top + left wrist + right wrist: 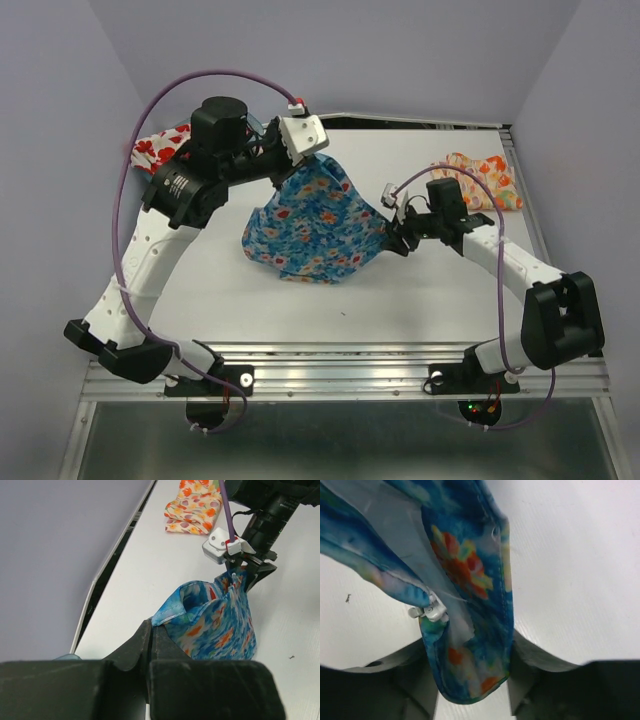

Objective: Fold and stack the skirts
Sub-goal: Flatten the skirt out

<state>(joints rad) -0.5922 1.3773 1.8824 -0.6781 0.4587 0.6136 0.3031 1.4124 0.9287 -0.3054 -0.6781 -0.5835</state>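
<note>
The blue floral skirt (310, 225) hangs in the air over the middle of the table, its lower edge on the surface. My left gripper (312, 152) is shut on its top corner, with the hem (172, 611) pinched at the fingertips (151, 626). My right gripper (392, 238) is at the skirt's right corner. Its jaws stand apart, with a loose fold of the blue cloth (470, 580) and a white zip pull (427, 611) between the fingers (532, 652). The white poppy skirt (160, 148) lies crumpled at the back left. The orange-yellow skirt (485, 178) lies folded at the back right.
The white table (300, 310) is closed in by lilac walls at the back and sides. A metal rail (340, 355) runs along its near edge. The left arm's wrist and purple cable (150, 110) arch over the back left corner.
</note>
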